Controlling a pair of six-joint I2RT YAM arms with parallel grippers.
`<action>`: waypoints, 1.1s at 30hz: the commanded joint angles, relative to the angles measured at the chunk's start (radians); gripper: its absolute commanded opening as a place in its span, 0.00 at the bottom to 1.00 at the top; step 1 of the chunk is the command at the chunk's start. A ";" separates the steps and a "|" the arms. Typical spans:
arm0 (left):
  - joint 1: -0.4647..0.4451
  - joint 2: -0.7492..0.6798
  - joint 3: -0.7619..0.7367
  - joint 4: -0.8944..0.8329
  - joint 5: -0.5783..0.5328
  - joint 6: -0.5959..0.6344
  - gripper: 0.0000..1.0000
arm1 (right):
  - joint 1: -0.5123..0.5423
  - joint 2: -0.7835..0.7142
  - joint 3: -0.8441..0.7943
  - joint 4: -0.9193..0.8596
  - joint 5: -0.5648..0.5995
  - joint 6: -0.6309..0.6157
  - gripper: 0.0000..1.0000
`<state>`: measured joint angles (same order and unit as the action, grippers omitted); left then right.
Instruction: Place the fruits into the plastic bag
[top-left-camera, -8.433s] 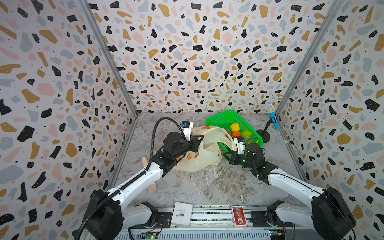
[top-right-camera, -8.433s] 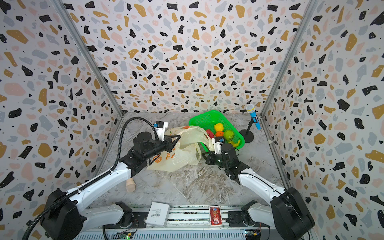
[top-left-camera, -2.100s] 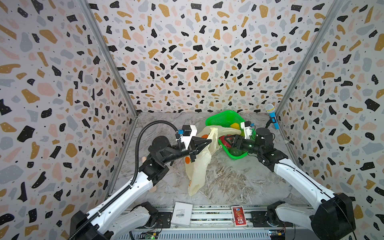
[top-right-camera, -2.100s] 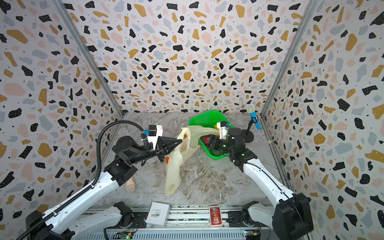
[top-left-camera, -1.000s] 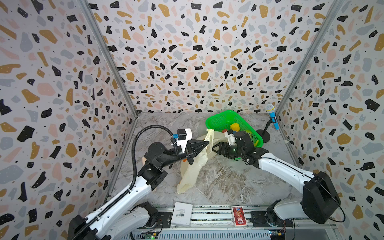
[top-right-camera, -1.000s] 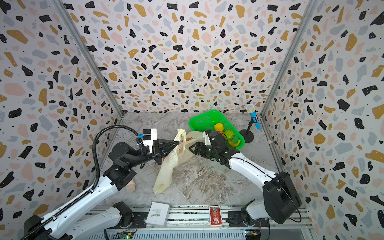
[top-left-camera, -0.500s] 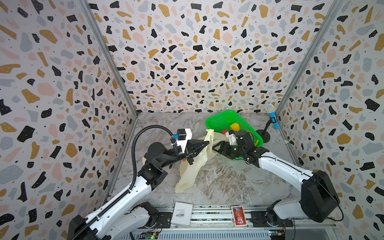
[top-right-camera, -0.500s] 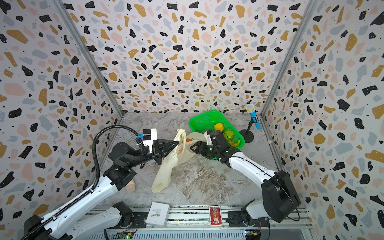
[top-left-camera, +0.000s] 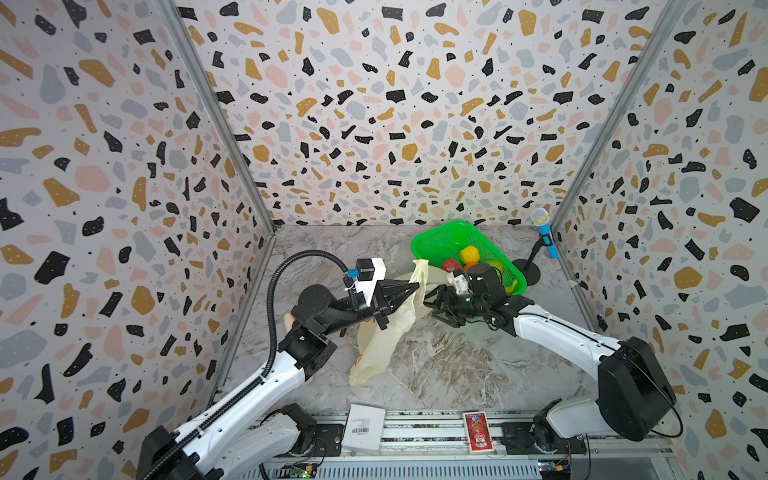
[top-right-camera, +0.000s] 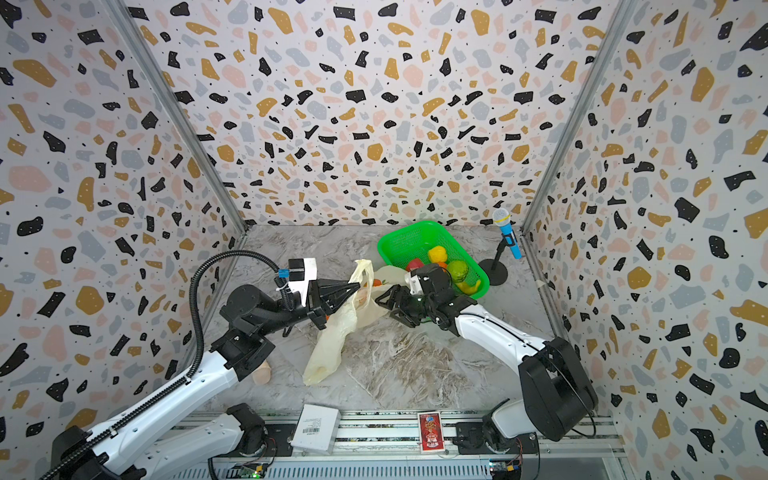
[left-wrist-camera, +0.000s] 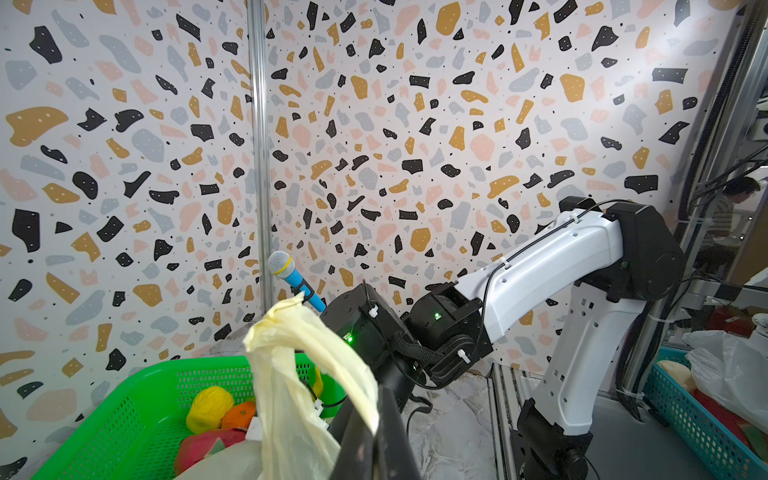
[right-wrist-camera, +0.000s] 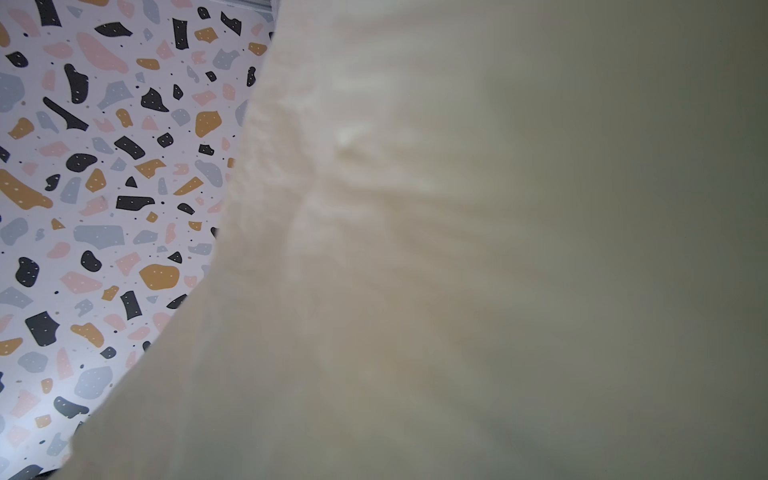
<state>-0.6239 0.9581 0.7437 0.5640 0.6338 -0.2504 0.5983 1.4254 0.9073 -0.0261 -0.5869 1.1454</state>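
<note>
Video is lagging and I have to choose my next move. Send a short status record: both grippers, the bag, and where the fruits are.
left gripper: shut on a handle of the plastic bag, raised above the table
plastic bag: hangs limp from that grip; no fruit visible inside
right gripper: jaws apart, close beside the bag; no fruit seen between them
right wrist view: mostly blocked by bag film
fruits: yellow fruit, red fruit and green fruit lie in the green basket
task state: nothing bagged yet, as far as shown

Left claw (top-left-camera: 412, 290) pinches the plastic bag (top-left-camera: 380, 345), hanging near the green basket (top-left-camera: 436, 239).
</note>
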 joint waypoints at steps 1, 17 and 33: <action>-0.004 -0.001 -0.004 0.069 0.002 0.006 0.00 | 0.033 -0.026 0.011 0.026 0.001 0.083 0.75; -0.023 -0.034 -0.024 0.089 -0.021 -0.032 0.00 | 0.059 -0.005 0.011 0.150 0.125 0.163 0.00; 0.149 -0.042 0.168 -0.339 -0.031 -0.090 0.99 | -0.028 -0.111 0.254 -0.231 0.282 -0.621 0.00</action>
<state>-0.5255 0.9112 0.8726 0.2974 0.6006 -0.3096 0.6044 1.3628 1.2118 -0.2134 -0.2649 0.6392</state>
